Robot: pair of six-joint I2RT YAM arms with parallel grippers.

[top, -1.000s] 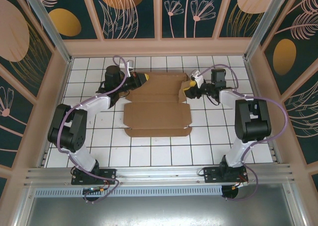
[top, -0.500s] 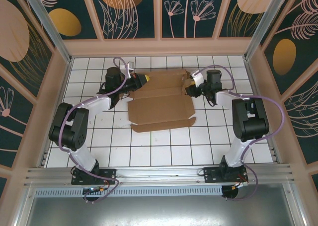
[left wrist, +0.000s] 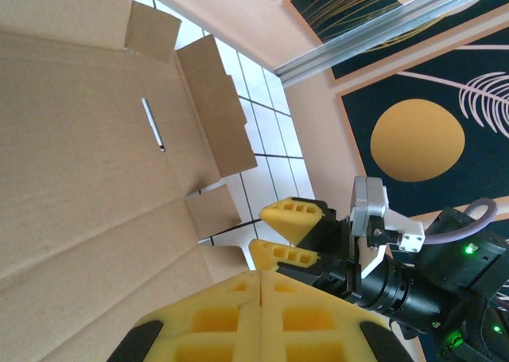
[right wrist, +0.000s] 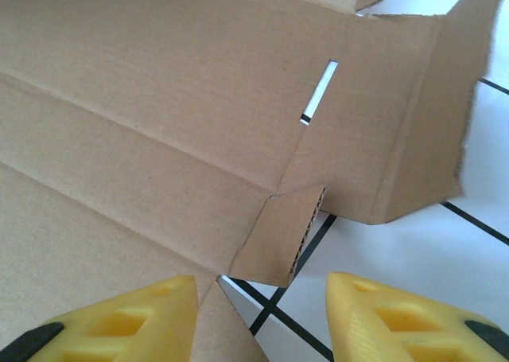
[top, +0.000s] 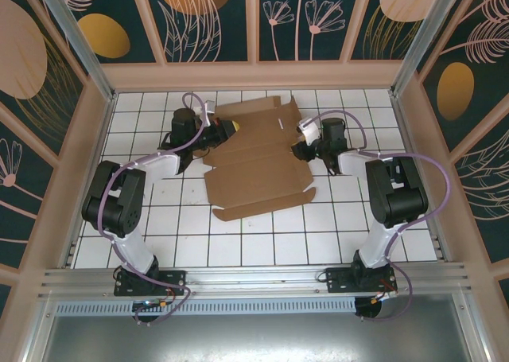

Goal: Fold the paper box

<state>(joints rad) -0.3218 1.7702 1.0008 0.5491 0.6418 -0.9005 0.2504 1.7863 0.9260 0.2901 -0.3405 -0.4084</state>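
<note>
The paper box (top: 256, 161) is a flat brown cardboard sheet with flaps, lying slightly skewed on the tiled table, its far flap (top: 280, 109) tilted up. My left gripper (top: 233, 126) sits shut at the sheet's far-left corner; its yellow pads (left wrist: 238, 314) meet with nothing between them, over the cardboard (left wrist: 87, 155). My right gripper (top: 297, 145) is at the sheet's right edge, its jaws open. In the right wrist view its fingertips (right wrist: 127, 318) straddle a small corner tab (right wrist: 278, 235), with a cardboard edge beside the left finger. From the left wrist, the right gripper (left wrist: 262, 228) looks open.
White tiled floor (top: 238, 243) lies open in front of the sheet. Beige walls and aluminium posts (top: 87, 139) close in the table on three sides. A narrow slot (right wrist: 318, 91) is cut in the panel near the right gripper.
The sheet has shifted a little and turned slightly, its far flap lifting. My right gripper moved down, and narrowed a little. The left gripper stayed shut.
</note>
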